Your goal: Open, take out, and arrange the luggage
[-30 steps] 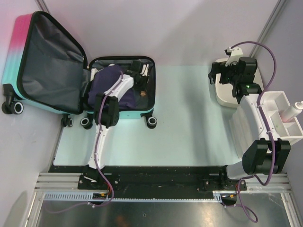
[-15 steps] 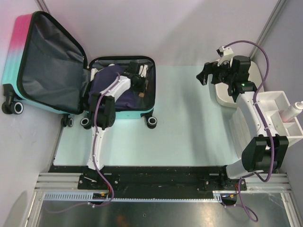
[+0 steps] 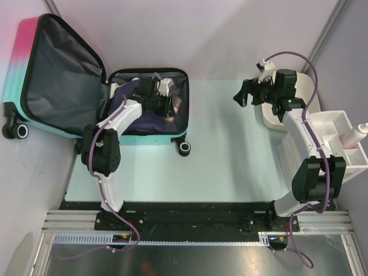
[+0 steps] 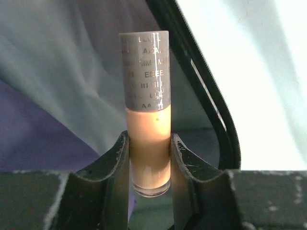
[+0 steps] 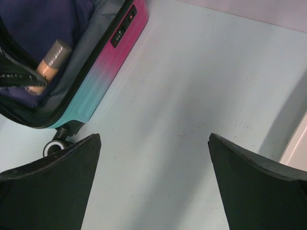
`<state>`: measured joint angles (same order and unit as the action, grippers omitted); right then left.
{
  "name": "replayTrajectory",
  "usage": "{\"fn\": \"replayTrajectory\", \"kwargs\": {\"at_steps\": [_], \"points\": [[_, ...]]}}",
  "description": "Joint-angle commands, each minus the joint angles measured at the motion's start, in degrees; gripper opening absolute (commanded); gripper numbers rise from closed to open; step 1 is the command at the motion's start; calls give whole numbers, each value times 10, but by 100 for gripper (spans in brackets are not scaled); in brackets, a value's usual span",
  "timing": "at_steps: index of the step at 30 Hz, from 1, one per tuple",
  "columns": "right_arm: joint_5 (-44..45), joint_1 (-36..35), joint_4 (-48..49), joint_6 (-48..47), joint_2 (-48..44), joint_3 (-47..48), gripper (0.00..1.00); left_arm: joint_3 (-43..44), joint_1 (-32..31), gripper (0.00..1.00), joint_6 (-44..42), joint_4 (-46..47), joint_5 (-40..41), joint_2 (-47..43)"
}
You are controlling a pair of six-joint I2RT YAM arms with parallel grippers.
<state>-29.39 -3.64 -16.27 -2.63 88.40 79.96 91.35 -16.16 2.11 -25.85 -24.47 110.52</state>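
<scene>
While the luggage (image 3: 57,75) lies open, left jaws clamp a tube (image 4: 145,110)

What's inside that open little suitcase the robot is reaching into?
A dark purple cloth lies in the luggage, and the left gripper grips a beige tube with a grey cap there. Whatever lies under the cloth is hidden.

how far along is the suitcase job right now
Done: the suitcase is open. In hand: the left gripper is shut on a small tube, above the case's inside. Left: place that tube, take out the purple cloth, arrange things. The right gripper hangs open over the table, holding nothing.
</scene>
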Motion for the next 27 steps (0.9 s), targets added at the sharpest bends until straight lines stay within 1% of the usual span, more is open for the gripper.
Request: {"fn": "replayTrajectory", "kwargs": {"at_steps": [1,3,5,8,9,11,12,14,15,17,18,19,21,22,24,25,27], "points": [[12,4,-6,-22,3,26,100,-62,-5,0,10,6,-73,-1],[13,7,-9,-25,5,27,100,-66,-8,0,30,6,-80,9],[13,12,-11,-26,8,33,100,-69,-8,0,51,5,-69,32],[16,15,-17,-29,11,36,100,-65,-8,0,104,5,-53,74],[18,16,-18,-30,12,36,100,-61,-9,0,135,6,-50,89],[20,17,-21,-33,12,37,100,-51,-11,0,162,5,-32,125],[23,17,-22,-33,12,37,100,-46,-12,0,181,6,-11,136],[25,18,-25,-34,12,38,100,-20,-16,0,191,6,24,160],[28,18,-27,-36,12,41,100,-10,-16,0,192,11,62,164],[29,18,-34,-38,9,42,100,22,-16,0,178,22,107,167],[31,19,-35,-37,8,42,100,34,-15,0,161,36,137,167],[30,18,-38,-36,8,42,100,55,-13,0,152,45,186,167],[32,18,-39,-34,8,41,100,84,-7,0,129,62,239,181],[32,18,-38,-31,8,42,99,121,-3,0,121,64,275,189],[33,15,-35,-30,9,42,100,174,8,0,105,63,289,211],[32,14,-32,-30,9,42,100,188,11,0,101,64,279,215],[29,11,-27,-27,11,41,100,209,17,0,85,72,233,214]]}}
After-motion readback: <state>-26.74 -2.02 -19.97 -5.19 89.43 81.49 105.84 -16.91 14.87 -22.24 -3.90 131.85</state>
